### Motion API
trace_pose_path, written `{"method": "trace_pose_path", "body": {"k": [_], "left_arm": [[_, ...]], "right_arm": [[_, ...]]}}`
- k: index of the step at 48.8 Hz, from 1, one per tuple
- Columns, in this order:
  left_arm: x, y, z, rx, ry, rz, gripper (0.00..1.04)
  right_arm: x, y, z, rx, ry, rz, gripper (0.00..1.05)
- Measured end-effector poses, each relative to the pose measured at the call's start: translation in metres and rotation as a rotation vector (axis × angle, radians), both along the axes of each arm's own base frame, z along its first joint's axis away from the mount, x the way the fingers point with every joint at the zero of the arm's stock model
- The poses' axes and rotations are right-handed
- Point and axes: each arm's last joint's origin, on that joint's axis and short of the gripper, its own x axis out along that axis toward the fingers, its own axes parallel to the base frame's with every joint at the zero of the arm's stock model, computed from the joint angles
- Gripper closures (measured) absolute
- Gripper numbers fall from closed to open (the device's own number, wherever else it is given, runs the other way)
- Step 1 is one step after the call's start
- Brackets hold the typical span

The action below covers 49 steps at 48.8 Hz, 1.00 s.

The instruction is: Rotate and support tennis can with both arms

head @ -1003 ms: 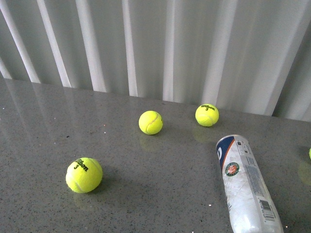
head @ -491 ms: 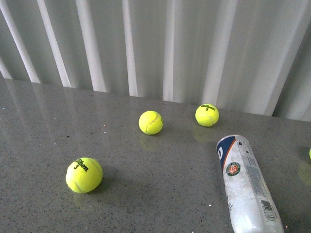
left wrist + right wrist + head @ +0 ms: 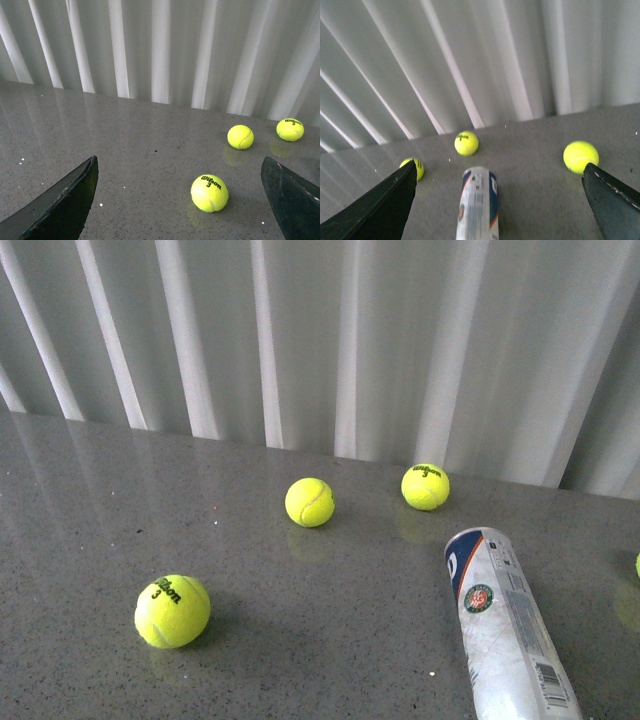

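The tennis can [image 3: 505, 630] lies on its side at the table's front right, its navy-and-orange labelled end pointing away from me and its near end cut off by the frame. Neither arm shows in the front view. In the right wrist view the can [image 3: 477, 205] lies lengthwise between the spread fingers of my right gripper [image 3: 500, 170], which is open and apart from it. My left gripper [image 3: 179, 172] is open over the table, with a yellow-green ball [image 3: 209, 193] lying between its fingers, untouched.
Three tennis balls rest on the grey speckled table [image 3: 320, 640]: one front left [image 3: 172, 611], one mid-table [image 3: 309, 502], one further back [image 3: 425, 487]. Another ball [image 3: 580, 156] lies beside the right gripper's finger. White pleated curtains [image 3: 330, 340] close the far edge.
The whole scene sits slightly lower in the front view than before. The balls and the can keep their places relative to one another.
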Motion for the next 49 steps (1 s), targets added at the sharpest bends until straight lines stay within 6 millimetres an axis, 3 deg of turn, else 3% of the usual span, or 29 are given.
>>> {"method": "trace_pose_path", "body": {"k": [5,10,17,21,27,36,49], "left_arm": [[0.0,0.0,0.0,0.0,0.0,0.0,0.07],[0.0,0.0,0.0,0.0,0.0,0.0,0.07],[0.0,0.0,0.0,0.0,0.0,0.0,0.07],[0.0,0.0,0.0,0.0,0.0,0.0,0.07],[0.0,0.0,0.0,0.0,0.0,0.0,0.07],[0.0,0.0,0.0,0.0,0.0,0.0,0.07],[0.0,0.0,0.0,0.0,0.0,0.0,0.07]], "right_arm": [[0.031,-0.005,0.027,-0.003,-0.008,-0.034,0.07],[0.101,-0.009,0.047,-0.056,0.121,-0.055,0.07],[0.199,-0.01,0.02,-0.043,0.485,0.002,0.07],[0.224,-0.001,0.0,-0.01,0.631,0.067,0.07],[0.236,0.03,-0.034,0.016,0.823,0.246,0.07],[0.236,0.058,-0.054,-0.028,0.884,0.319,0.07],[0.233,0.053,-0.087,-0.003,0.942,0.323,0.07]]}}
